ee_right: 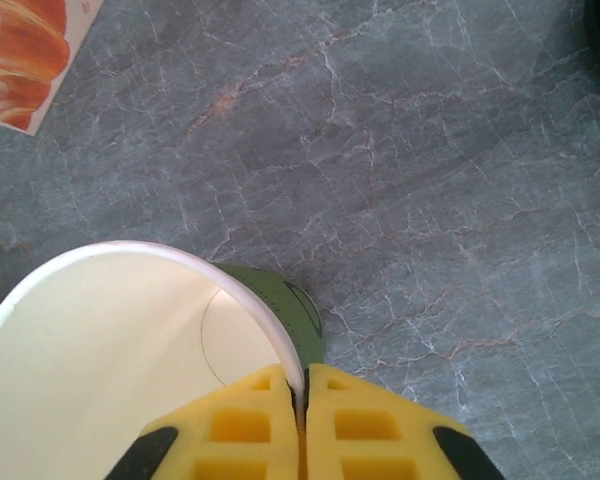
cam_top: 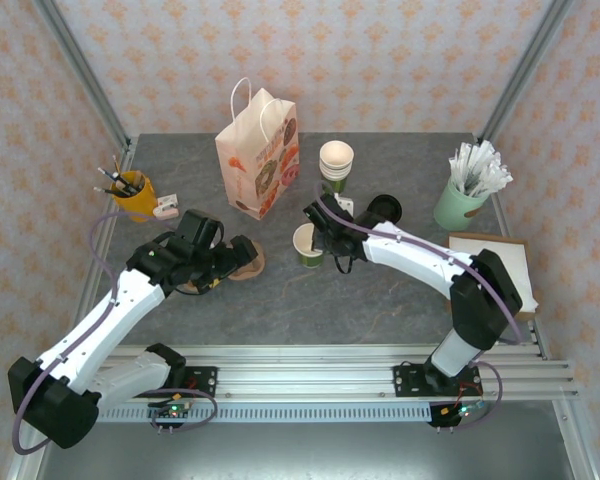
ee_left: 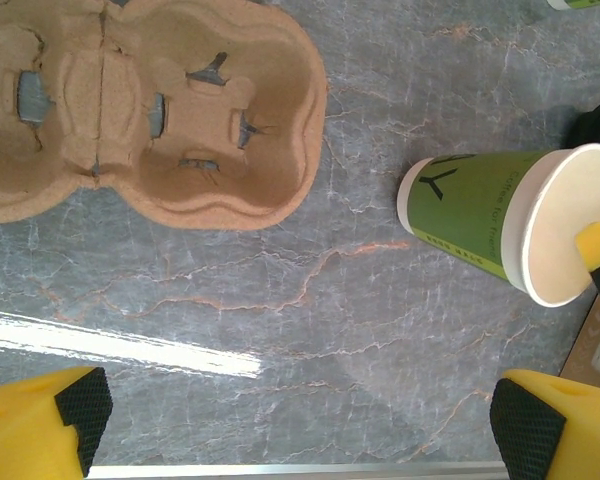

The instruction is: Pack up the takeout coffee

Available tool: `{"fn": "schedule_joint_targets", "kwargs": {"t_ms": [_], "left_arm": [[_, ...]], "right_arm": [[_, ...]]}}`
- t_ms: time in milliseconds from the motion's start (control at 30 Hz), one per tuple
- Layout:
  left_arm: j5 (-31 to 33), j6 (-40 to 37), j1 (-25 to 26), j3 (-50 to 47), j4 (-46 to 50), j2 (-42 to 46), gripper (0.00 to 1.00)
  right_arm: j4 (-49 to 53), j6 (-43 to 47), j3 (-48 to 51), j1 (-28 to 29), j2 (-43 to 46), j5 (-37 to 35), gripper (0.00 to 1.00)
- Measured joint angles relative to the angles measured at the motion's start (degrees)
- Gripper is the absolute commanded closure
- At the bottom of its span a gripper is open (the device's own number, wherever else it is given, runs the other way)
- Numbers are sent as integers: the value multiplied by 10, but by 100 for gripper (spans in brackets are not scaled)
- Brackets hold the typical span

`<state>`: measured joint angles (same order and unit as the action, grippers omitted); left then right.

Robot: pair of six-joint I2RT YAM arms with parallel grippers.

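Observation:
The takeout coffee (cam_top: 307,246) is a dark-green paper cup with a cream inside, standing upright and lidless at mid-table. My right gripper (cam_top: 325,236) is shut on its rim: in the right wrist view the yellow fingers (ee_right: 375,425) pinch the cup wall (ee_right: 280,310) between them, one inside and one outside. A round black lid (cam_top: 385,210) lies just right of the cup. My left gripper (cam_top: 228,262) hangs open to the cup's left, above a brown pulp cup carrier (ee_left: 180,120). From the left wrist, the cup (ee_left: 480,215) is apart from the open left gripper (ee_left: 302,418).
A printed paper bag (cam_top: 258,155) stands behind the carrier. A stack of lidless green cups (cam_top: 335,165) is behind the coffee. A pale mint cup of white sticks (cam_top: 468,198) is far right, napkins (cam_top: 500,262) in front of it. A yellow pen cup (cam_top: 132,192) is far left.

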<state>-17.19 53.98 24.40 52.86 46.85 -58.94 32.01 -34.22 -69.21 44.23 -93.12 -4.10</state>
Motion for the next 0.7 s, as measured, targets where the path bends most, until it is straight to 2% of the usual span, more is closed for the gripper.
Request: {"fn": "schedule_joint_targets", "kwargs": {"t_ms": [100,200,467,567,700], "left_arm": [[0,0,0,0,0,-4,0],[0,0,0,0,0,-9,0],[0,0,0,0,0,-10,0],[0,0,0,0,0,-13,0],[0,0,0,0,-2,-26,0]], "right_arm": [[0,-1,6,0,0,0,85],[1,-3,6,0,0,1,68],[49,12,-27,-12,37,7,40],[58,21,-35,-59,90,12,35],[60,60,-35,-186,128,49,36]]}}
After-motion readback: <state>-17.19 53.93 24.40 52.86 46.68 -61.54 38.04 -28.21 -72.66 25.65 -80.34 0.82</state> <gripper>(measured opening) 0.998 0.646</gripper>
